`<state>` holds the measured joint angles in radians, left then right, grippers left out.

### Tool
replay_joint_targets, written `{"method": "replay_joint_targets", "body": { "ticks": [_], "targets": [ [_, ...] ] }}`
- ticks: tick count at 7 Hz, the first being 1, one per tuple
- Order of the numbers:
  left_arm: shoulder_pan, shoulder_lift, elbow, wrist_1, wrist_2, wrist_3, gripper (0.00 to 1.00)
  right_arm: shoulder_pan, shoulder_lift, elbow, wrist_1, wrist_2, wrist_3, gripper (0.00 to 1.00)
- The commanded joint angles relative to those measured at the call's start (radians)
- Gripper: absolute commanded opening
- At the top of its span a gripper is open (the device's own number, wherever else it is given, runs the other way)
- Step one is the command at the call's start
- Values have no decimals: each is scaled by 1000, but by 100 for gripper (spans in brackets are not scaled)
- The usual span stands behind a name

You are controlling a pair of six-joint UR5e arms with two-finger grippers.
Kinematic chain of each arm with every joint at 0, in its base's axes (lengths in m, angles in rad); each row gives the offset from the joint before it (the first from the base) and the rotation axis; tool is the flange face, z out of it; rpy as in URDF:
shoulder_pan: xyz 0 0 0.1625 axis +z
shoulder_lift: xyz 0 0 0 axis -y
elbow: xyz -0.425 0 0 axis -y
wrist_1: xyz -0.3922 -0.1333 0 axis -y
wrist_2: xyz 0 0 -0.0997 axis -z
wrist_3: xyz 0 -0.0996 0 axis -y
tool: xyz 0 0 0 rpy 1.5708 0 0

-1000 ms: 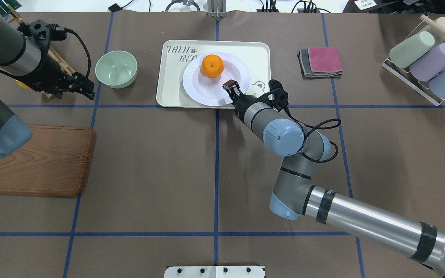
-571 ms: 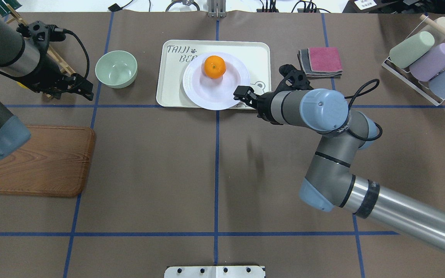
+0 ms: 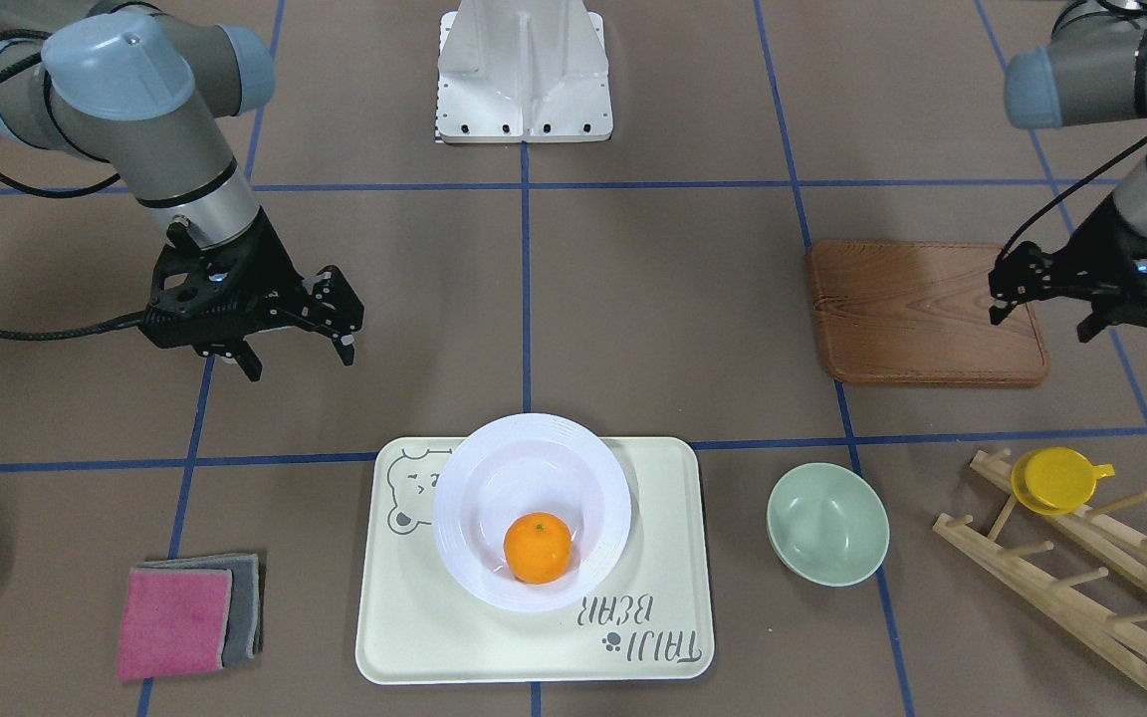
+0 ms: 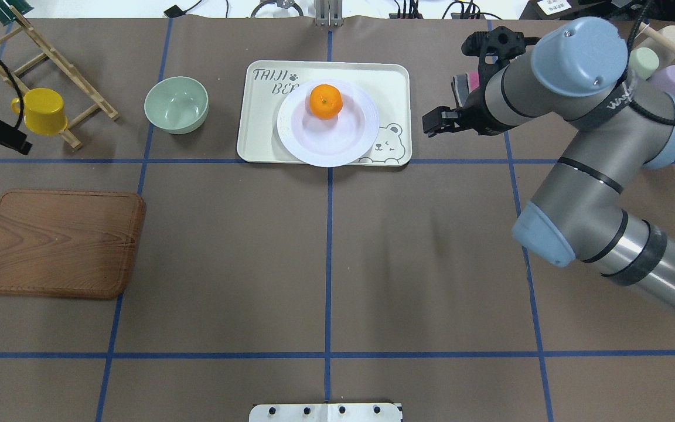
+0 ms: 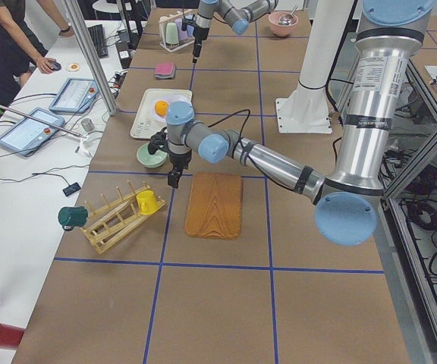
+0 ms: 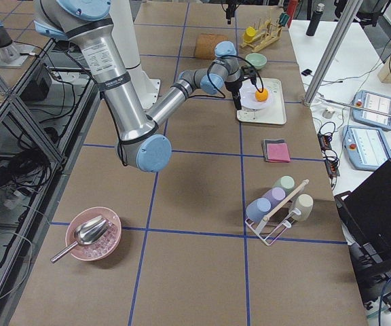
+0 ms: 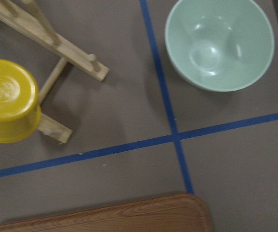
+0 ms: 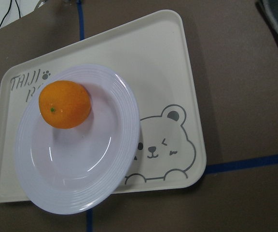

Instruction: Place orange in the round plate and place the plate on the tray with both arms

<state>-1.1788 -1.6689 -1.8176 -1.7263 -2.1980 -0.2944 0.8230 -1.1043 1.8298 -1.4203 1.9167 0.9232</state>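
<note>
Overhead, the left gripper (image 3: 1039,319) hung near the wooden board (image 4: 56,243), jaws spread and empty. Further right, the orange (image 4: 325,101) sat in the round plate (image 4: 326,146), which rested on the tray (image 4: 261,135), its near rim overhanging the tray's edge. Beyond it, the right gripper (image 3: 300,357) hovered wide apart, holding nothing.
</note>
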Motion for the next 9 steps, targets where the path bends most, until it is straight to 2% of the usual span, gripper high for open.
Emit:
{"method": "replay_joint_targets", "body": {
  "ticks": [1,2,3,5,6,7,9],
  "targets": [
    [-141,110,30,2,0,276,98,138,-90,66,-144,150,-133,100],
    [-215,126,85,4,-17,408,98,228,-188,90,-150,239,-284,100],
    [-269,127,118,5,-70,440,99,322,-269,89,-150,302,-431,100],
    [-300,130,127,24,-98,445,99,447,-461,74,-150,360,-736,100],
    [-301,148,121,24,-100,445,99,535,-526,54,-152,433,-855,100],
    [-304,152,119,22,-100,445,99,615,-542,21,-198,487,-891,100],
    [-311,164,116,22,-100,433,100,735,-555,-7,-357,493,-1079,100]
  ]
}}
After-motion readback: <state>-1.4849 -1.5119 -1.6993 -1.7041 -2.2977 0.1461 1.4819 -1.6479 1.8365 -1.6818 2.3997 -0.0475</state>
